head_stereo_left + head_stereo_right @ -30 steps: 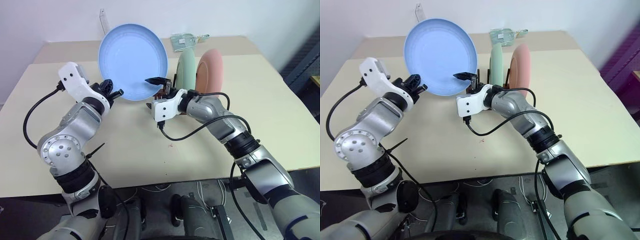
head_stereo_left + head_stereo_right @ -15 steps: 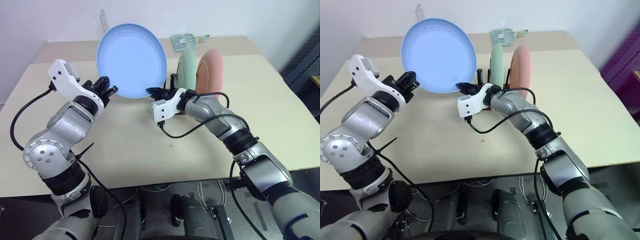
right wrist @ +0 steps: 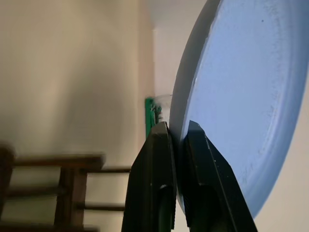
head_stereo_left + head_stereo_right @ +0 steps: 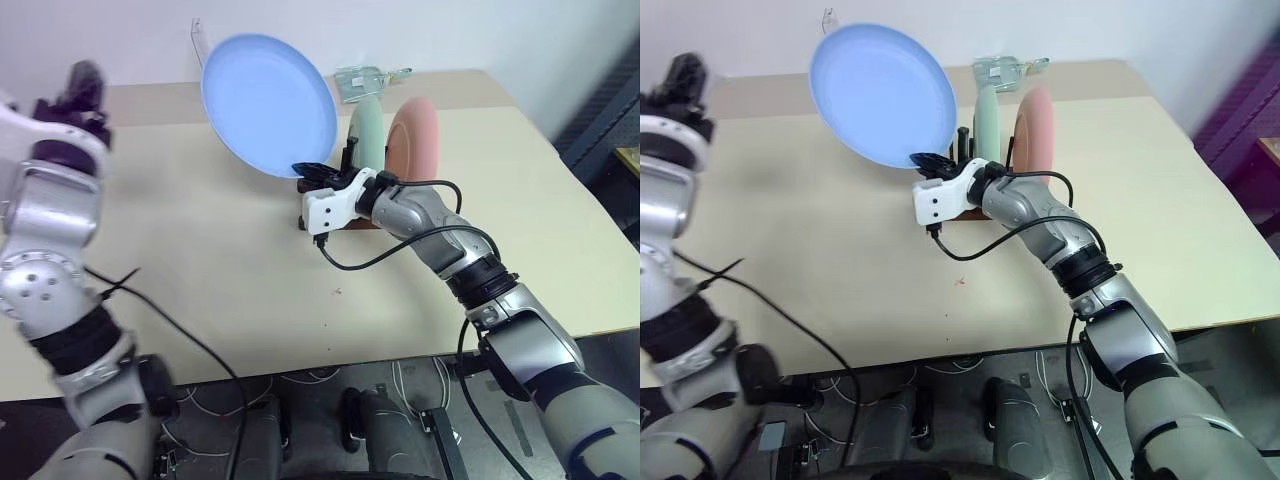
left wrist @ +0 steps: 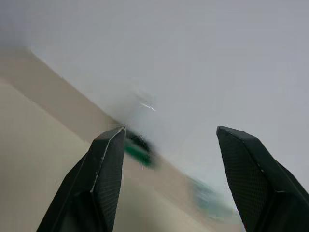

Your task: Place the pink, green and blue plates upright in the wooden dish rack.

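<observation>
While the right gripper [image 4: 312, 171] pinches the lower rim of the blue plate [image 4: 268, 103] between closed fingers [image 3: 155, 159], the plate stands tilted above it and clear of the table [image 4: 200, 260]. In the right wrist view the rim is seen sandwiched between the two pads, with the wooden dish rack [image 3: 58, 193] lying beyond and below the fingertips. Green plate [image 4: 367, 132] and pink plate [image 4: 415, 140] already stand upright in the rack, just past the right gripper on its far side. The left gripper [image 5: 169, 145] is spread well apart and holds nothing, well away from the plate at the table's far left.

Step in hand, by judgement: seating the last of three plates, with the right arm alone carrying it. The next move appears to call for turning the plate edge-on, parallel to the green one, and lowering its rim into a free slot between pegs nearer the gripper than the green plate, without knocking the seated pair.
</observation>
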Motion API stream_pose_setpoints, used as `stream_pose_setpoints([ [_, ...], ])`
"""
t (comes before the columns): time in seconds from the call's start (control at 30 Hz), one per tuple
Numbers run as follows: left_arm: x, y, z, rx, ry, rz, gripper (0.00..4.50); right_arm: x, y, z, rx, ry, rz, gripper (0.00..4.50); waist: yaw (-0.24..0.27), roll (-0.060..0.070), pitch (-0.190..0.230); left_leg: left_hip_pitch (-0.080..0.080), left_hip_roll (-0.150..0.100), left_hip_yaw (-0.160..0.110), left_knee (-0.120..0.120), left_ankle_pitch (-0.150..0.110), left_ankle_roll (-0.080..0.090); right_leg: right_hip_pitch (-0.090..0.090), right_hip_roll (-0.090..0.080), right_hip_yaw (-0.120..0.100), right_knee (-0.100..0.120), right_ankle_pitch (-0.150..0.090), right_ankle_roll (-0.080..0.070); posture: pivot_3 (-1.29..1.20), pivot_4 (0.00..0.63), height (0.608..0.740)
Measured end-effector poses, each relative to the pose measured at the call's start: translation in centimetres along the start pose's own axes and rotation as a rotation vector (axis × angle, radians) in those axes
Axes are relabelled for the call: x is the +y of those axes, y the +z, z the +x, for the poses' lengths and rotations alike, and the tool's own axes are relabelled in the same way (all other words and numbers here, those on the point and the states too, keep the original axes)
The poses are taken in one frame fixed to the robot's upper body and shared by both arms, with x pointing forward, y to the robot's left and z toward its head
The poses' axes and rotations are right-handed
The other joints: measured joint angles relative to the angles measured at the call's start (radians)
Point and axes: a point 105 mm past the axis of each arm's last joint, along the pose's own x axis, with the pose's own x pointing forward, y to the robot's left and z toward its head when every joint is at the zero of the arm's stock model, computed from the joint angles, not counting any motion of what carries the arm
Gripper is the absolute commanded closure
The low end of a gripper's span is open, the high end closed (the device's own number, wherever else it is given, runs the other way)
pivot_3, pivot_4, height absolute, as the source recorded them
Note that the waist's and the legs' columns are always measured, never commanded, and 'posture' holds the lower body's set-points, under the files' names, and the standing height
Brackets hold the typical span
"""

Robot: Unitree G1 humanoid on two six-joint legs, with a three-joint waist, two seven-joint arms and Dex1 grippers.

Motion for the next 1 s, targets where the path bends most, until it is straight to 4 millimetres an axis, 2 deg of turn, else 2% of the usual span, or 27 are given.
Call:
stream_pose_setpoints([
  [0.07, 2.2, -1.3, -0.1, 0.054, 0.031, 0.222, 1.46, -2.1, 2.1, 0.3, -0.088, -0.094, 0.177, 4.50, 0.006, 0.001, 0.000, 0.000, 0.000, 0.000, 0.000, 0.000, 0.000, 0.000, -0.001, 0.000, 0.001, 0.000, 0.000, 0.00, 0.150, 0.730],
  [0.13, 3.0, -3.8, -0.6, 0.131, 0.000, 0.361, 1.46, -3.8, 4.2, 0.4, -0.178, -0.150, 0.383, 4.50, 0.017, -0.001, -0.001, -0.001, 0.001, -0.003, 0.001, -0.001, 0.001, 0.002, -0.002, -0.002, 0.000, 0.000, 0.000, 0.00, 0.150, 0.730],
  [0.2, 3.2, -7.1, -1.4, 0.222, -0.072, 0.459, 1.46, -5.4, 5.5, 0.1, -0.258, -0.199, 0.682, 4.50, 0.030, -0.001, -0.001, -0.001, 0.002, -0.004, 0.001, -0.004, 0.004, 0.002, -0.003, -0.001, 0.000, -0.001, -0.003, 0.00, 0.150, 0.730],
  [0.27, 2.9, -11.1, -3.0, 0.322, -0.158, 0.507, 1.46, -6.4, 5.6, -0.7, -0.296, -0.210, 0.977, 4.50, 0.036, -0.002, -0.002, -0.002, 0.001, -0.005, 0.002, -0.006, 0.003, 0.001, -0.004, 0.000, -0.001, -0.002, -0.004, 0.00, 0.150, 0.730],
  [0.3, 2.7, -12.4, -3.6, 0.354, -0.198, 0.518, 1.46, -6.4, 5.4, -1.0, -0.294, -0.204, 1.076, 4.50, 0.037, -0.003, -0.002, -0.003, 0.002, -0.005, 0.002, -0.006, 0.002, 0.001, -0.005, 0.000, -0.001, -0.002, -0.005, 0.00, 0.150, 0.730],
  [0.37, 1.5, -14.6, -5.0, 0.405, -0.300, 0.518, 1.46, -6.2, 4.8, -1.6, -0.272, -0.210, 1.242, 4.50, 0.034, -0.002, -0.001, -0.003, 0.002, -0.004, 0.002, -0.006, 0.003, -0.001, -0.005, 0.000, -0.001, -0.001, -0.006, 0.00, 0.150, 0.730],
  [0.43, -0.6, -16.3, -6.9, 0.439, -0.447, 0.486, 1.46, -5.5, 3.6, -1.9, -0.203, -0.225, 1.398, 4.50, 0.030, -0.002, -0.001, -0.004, 0.003, -0.003, 0.000, -0.006, 0.003, -0.003, -0.005, 0.001, -0.001, -0.001, -0.006, 0.00, 0.150, 0.730],
  [0.53, -2.6, -17.4, -8.8, 0.470, -0.591, 0.446, 1.46, -4.7, 2.0, -2.2, -0.092, -0.261, 1.510, 4.50, 0.022, -0.001, -0.001, -0.004, 0.004, -0.002, -0.001, -0.005, 0.004, -0.005, -0.003, 0.001, 0.000, -0.001, -0.006, 0.00, 0.150, 0.730],
  [0.63, -3.0, -17.5, -9.8, 0.487, -0.672, 0.429, 1.46, -4.3, 0.7, -2.9, -0.015, -0.291, 1.577, 4.50, 0.013, 0.001, -0.001, -0.004, 0.003, -0.001, -0.001, -0.004, 0.006, -0.005, -0.002, 0.001, 0.000, 0.000, -0.004, 0.00, 0.150, 0.730],
  [0.83, -3.5, -18.3, -11.1, 0.529, -0.770, 0.446, 1.46, -3.5, 0.2, -3.1, 0.046, -0.272, 1.637, 4.50, 0.009, 0.001, 0.000, -0.004, 0.003, -0.002, -0.001, -0.004, 0.006, -0.005, -0.002, 0.001, 0.000, 0.000, -0.004, 0.00, 0.150, 0.730],
  [0.97, -3.5, -18.5, -11.3, 0.533, -0.778, 0.460, 1.46, -3.1, -0.3, -3.1, 0.090, -0.271, 1.669, 4.50, 0.009, 0.001, 0.000, -0.004, 0.003, -0.002, -0.001, -0.004, 0.006, -0.005, -0.002, 0.001, 0.000, 0.000, -0.004, 0.00, 0.150, 0.730],
  [1.0, -3.5, -18.5, -11.3, 0.532, -0.778, 0.457, 1.43, -3.0, -0.5, -3.1, 0.099, -0.272, 1.675, 4.16, 0.009, 0.001, 0.000, -0.004, 0.003, -0.002, -0.001, -0.004, 0.006, -0.005, -0.002, 0.001, 0.000, 0.000, -0.004, 0.00, 0.150, 0.730],
])
